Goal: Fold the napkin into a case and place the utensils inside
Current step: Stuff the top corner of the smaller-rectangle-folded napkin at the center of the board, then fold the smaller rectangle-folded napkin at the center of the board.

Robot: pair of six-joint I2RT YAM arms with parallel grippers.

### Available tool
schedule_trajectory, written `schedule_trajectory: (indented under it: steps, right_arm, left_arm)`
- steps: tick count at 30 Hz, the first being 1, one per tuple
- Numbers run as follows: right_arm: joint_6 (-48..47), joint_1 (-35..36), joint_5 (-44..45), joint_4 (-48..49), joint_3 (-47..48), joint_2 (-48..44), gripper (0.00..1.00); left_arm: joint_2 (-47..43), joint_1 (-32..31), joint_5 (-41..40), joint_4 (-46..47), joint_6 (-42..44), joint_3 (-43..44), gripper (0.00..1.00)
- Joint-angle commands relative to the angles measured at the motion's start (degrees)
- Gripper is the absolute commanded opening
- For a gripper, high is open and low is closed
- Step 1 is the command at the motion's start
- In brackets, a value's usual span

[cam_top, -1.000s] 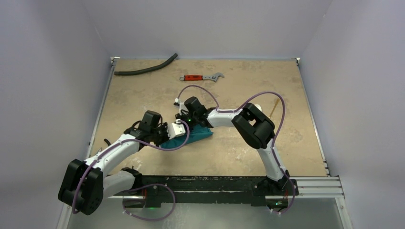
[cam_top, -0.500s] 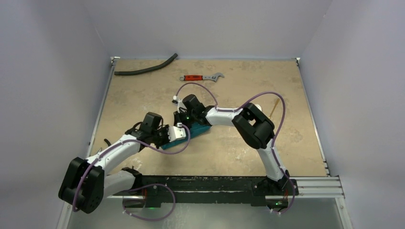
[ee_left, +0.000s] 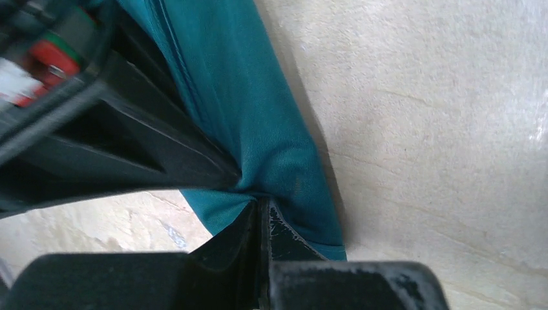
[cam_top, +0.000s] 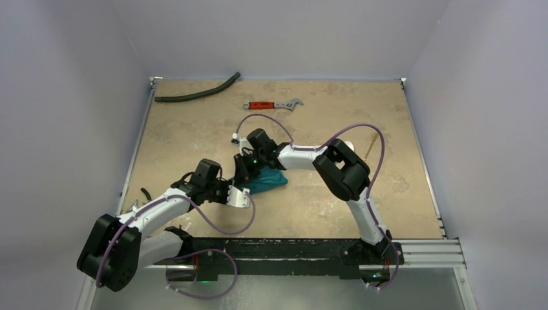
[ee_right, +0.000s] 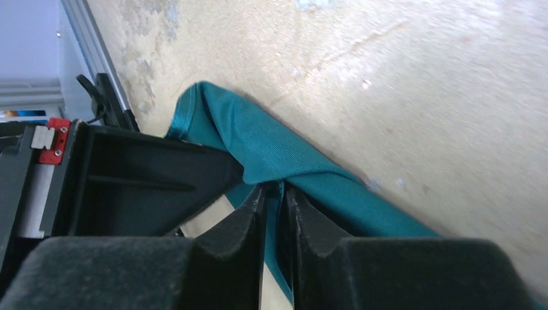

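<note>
The napkin (cam_top: 270,181) lies bunched into a creased teal strip.

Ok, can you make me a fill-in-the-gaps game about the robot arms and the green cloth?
1. The right gripper is shut on the teal ____.
2. The wrench has a ____ handle.
3. The black hose lies at the far ____ corner of the table.
4. The wooden utensil lies on the ____ arm's side of the table.

Missing words: napkin; red; left; right.
</note>
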Motion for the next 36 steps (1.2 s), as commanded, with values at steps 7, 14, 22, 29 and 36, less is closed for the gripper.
schedule_trajectory:
  steps: [7,14,22,29,36]
  right_arm:
    - [-13.5,-7.5,0.6,-14.7,4.5,-8.9,0.39]
    - [-12.8,-9.7,0.9,-8.8,-5.6,-10.1,0.19]
    - [-10.7,-11.6,4.6,-2.7,-18.8,-14.9,0.09]
    - [-7.8,-12.0,5.2,3.0,-26.1,-18.3,0.05]
    - [-10.0,-12.1,6.3,4.3,-31.6,-28.7,0.32]
  left_arm:
    - [2.8,0.0,-4.8,-14.0,17.5,-3.6,0.0]
    - [3.9,0.0,-7.3,-16.0,21.0,-2.0,0.0]
    - [6.2,0.0,-6.9,-16.8,21.1,1.2,0.0]
    - [5.9,0.1,-6.8,-15.8,23.5,1.1,0.0]
    - [6.9,0.1,-7.2,-15.8,29.1,0.7,0.0]
